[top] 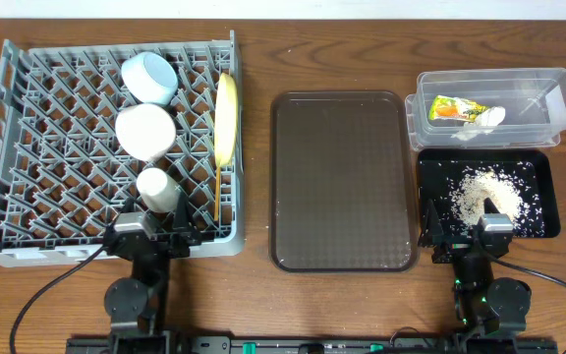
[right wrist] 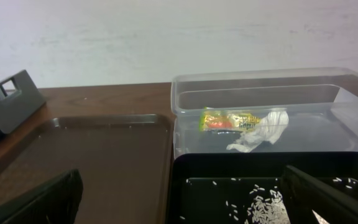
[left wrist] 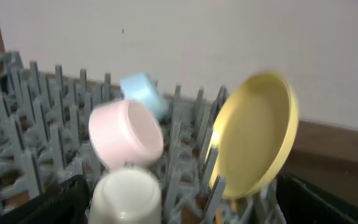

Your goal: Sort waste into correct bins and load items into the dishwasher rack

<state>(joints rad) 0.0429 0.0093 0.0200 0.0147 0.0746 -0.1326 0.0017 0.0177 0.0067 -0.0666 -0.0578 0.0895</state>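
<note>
The grey dishwasher rack [top: 37,187] holds a light blue bowl [top: 148,77], a pale pink bowl [top: 145,131], a small white cup [top: 157,187] and a yellow plate [top: 226,118] standing on edge. My left gripper [top: 153,228] is open at the rack's front edge, just in front of the cup [left wrist: 126,199]. The clear tub [top: 548,84] holds the green-and-orange wrapper [top: 448,109] and the white tissue [top: 486,116]. The black tray [top: 440,221] holds rice scraps [top: 484,192]. My right gripper [top: 465,234] is open and empty at its front edge. The chopsticks do not show clearly.
A large dark brown serving tray [top: 340,180] lies between the rack and the bins, with a few specks on it. In the right wrist view it [right wrist: 98,162] lies left of the black tray [right wrist: 229,171], and a rack corner [right wrist: 11,102] shows at far left.
</note>
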